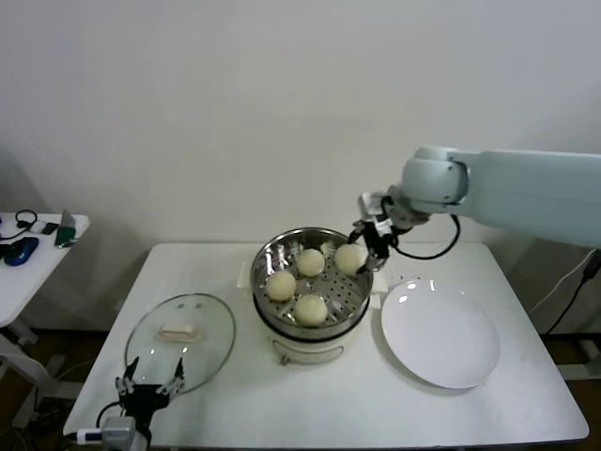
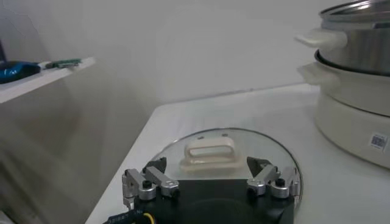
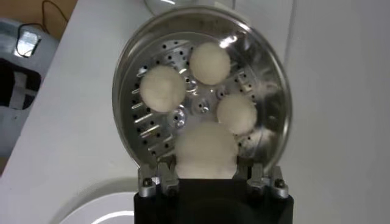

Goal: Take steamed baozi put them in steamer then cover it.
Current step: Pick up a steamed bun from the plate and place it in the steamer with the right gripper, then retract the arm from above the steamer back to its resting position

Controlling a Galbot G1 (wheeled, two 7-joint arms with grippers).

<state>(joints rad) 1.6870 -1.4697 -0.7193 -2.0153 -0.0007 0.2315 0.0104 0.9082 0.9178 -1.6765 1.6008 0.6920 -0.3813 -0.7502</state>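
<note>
Right gripper poised over the right rim of the steamer, jaws pinching the fourth baozi, one finger on each side of it. In the right wrist view, that bun fills the gap between the two fingers, sitting directly ahead of the palm and over the near edge of the perforated tray. Cannot tell whether the bun already rests on the tray or hangs just above it.

Beyond the jaws, farther into the pot: three more baozi on the tray, one at the far side, one toward the left, one toward the front. All three clear of the fingers, not touching the held bun.

White plate on the table, just beside the steamer's cream base, below and to the outer side of the right gripper.

Left gripper low at the front left of the table, jaws spread wide, holding nothing. Glass cover flat on the table directly ahead of those jaws, its near rim hidden behind the gripper's body as seen in the left wrist view, its cream handle centred farther out ahead of the gap. Steamer well off to the right of these jaws.
</note>
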